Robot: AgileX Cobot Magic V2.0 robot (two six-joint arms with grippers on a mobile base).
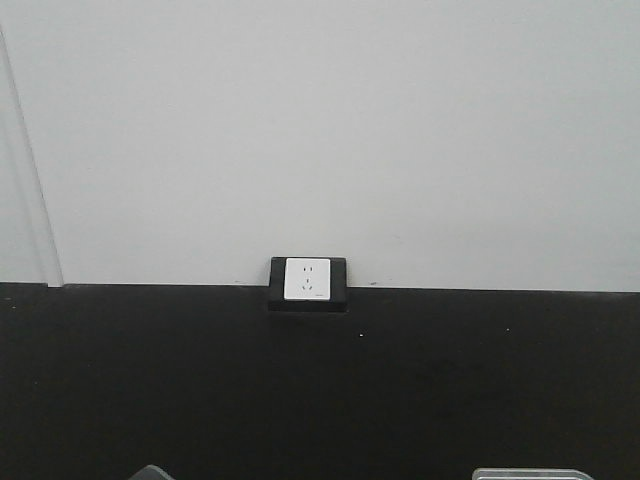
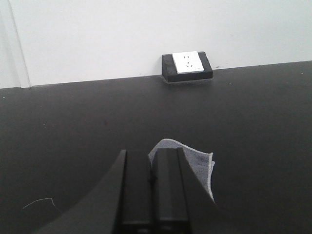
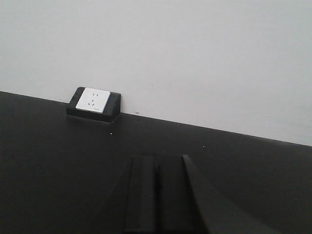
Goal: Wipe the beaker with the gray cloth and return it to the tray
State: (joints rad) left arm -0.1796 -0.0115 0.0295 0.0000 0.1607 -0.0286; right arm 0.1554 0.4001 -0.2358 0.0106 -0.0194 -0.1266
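Note:
In the left wrist view my left gripper [image 2: 152, 153] is shut, and the gray cloth [image 2: 195, 160] rises from between its fingertips and hangs down on the right side, above the black table. The cloth's thin light stitched edge shows. In the right wrist view my right gripper [image 3: 157, 158] is shut with nothing in it, above the bare black table. A strip of the silvery tray rim [image 1: 532, 473] shows at the bottom right of the front view. The beaker is out of view.
A black table [image 1: 320, 390] runs back to a white wall. A white socket in a black box [image 1: 307, 281] stands at the table's far edge against the wall; it also shows in the left wrist view [image 2: 187, 65] and the right wrist view [image 3: 94, 102]. A small gray shape [image 1: 150, 473] peeks in at the bottom left.

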